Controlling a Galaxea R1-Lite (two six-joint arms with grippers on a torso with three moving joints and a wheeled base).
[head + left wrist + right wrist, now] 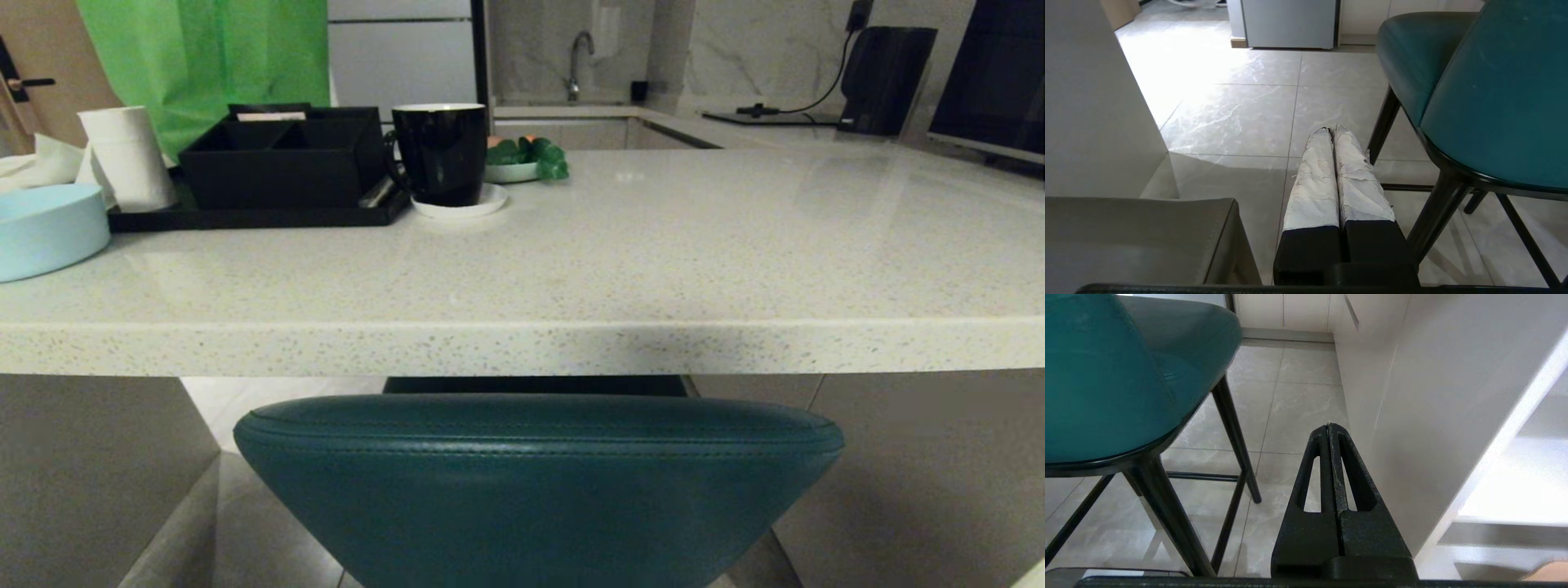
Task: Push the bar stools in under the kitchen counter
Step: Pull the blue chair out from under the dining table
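Head-on, the teal stool (539, 482) sits centred directly ahead, its curved back just short of the table (522, 347) edge, seat already beneath the slab. Left wrist view: left claw (1329, 131) closed, empty, stool to its right. Right wrist view: right claw (1329, 426) closed, empty, stool to its left; neither arm is clearly nearer.

The kitchen counter (522, 343) slab is hiding most of the teal bar stool (539, 482)'s seat in the head view; only a dark strip is showing under the edge. The bottom edge is cutting off the stool's back, and its legs are out of frame there. The left edge is cropping the pale blue bowl (45, 229). The black mug (441, 153) is blocking part of the plate with green items (522, 159); what they are is too small to tell. Both wrist views are cropping the stool. Neither gripper is showing in the head view.
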